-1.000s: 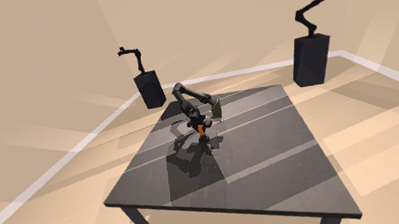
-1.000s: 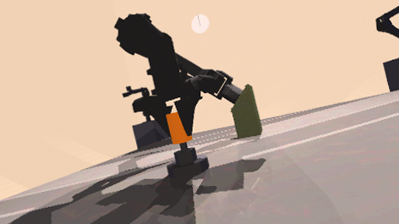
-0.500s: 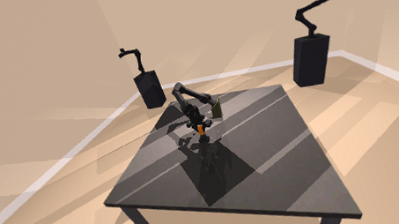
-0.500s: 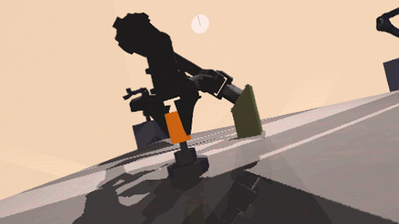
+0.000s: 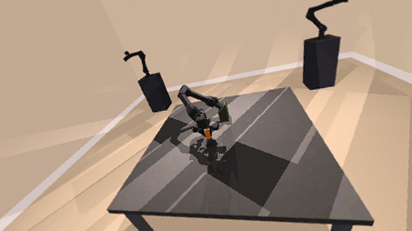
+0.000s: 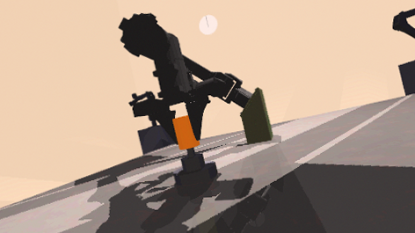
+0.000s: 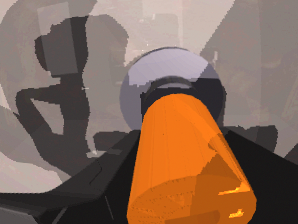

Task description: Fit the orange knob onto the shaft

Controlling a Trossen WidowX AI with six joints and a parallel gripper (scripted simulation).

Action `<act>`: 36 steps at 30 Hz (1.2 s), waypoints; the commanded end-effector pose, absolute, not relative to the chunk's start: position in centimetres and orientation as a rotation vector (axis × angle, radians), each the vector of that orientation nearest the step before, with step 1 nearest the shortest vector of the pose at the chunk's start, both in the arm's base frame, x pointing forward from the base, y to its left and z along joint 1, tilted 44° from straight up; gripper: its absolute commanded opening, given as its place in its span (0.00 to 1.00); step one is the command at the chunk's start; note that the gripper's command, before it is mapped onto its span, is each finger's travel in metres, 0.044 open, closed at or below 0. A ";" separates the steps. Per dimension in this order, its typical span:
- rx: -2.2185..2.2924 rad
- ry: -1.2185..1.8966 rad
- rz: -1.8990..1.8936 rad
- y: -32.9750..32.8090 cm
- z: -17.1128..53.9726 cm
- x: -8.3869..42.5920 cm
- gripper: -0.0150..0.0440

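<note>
The orange knob (image 5: pixel 208 134) (image 6: pixel 185 133) (image 7: pixel 175 145) is held between the fingers of my gripper (image 6: pixel 187 136), which is shut on it. The knob stands nearly in line above the dark round pedestal (image 6: pixel 195 174) (image 7: pixel 160 64). A short length of the dark shaft (image 6: pixel 190 152) shows between the knob's lower end and the pedestal's raised middle. The knob is not down on the pedestal. Whether the shaft's tip is inside the hole or only touches the knob's underside is hidden, and so is the shaft's flat side.
An olive-green upright panel (image 5: pixel 223 113) (image 6: pixel 256 119) stands behind and to the right of the pedestal, close to the arm. Dark shadows of the arm fall across the table (image 5: pixel 273 119). Two other arms stand on dark blocks (image 5: pixel 154 93) (image 5: pixel 321 63) beyond the table.
</note>
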State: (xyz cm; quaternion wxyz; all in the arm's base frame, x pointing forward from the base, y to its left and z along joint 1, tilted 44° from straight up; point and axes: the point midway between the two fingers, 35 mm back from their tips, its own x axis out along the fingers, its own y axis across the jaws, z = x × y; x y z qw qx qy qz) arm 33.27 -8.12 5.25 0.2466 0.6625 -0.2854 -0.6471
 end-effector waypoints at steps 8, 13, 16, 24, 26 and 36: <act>1.808 -0.771 -1.756 -8.1 5.4 33.4 0.25; 1.808 -0.771 -1.756 -8.3 5.3 33.4 0.25; 1.808 -0.771 -1.756 -8.3 5.3 33.4 0.25; 1.815 -0.780 -1.756 -7.9 5.5 33.3 0.25; 1.844 -0.827 -1.751 -7.9 5.5 33.3 0.25; 2.201 -1.483 -1.606 -7.9 5.5 33.5 0.25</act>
